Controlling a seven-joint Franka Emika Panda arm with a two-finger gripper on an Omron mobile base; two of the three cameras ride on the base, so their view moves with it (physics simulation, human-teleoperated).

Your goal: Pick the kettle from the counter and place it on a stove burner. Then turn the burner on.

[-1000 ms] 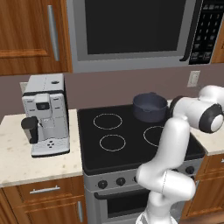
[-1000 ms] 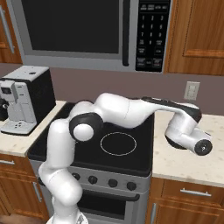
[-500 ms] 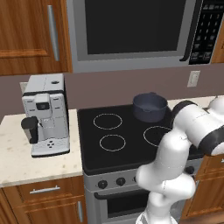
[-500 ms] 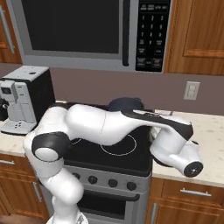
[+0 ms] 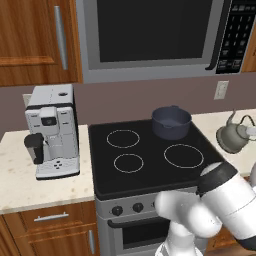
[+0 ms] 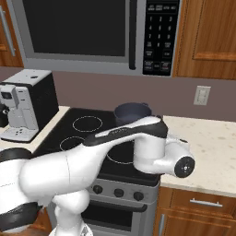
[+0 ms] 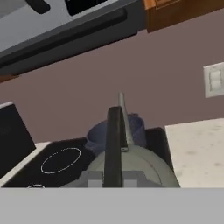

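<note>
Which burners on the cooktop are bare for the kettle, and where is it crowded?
Three rings lie bare: the back-left ring beside the coffee machine, the small front-left burner, and the large front-right ring. The back-right corner is crowded: the pot sits there. The kettle, gripped by its handle, hangs over the counter right of the cooktop.

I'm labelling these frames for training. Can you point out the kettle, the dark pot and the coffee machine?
kettle (image 5: 231, 138): left base view, on its domed body.
dark pot (image 5: 171, 123): left base view, on its front wall.
coffee machine (image 5: 52, 130): left base view, on its front panel.
</note>
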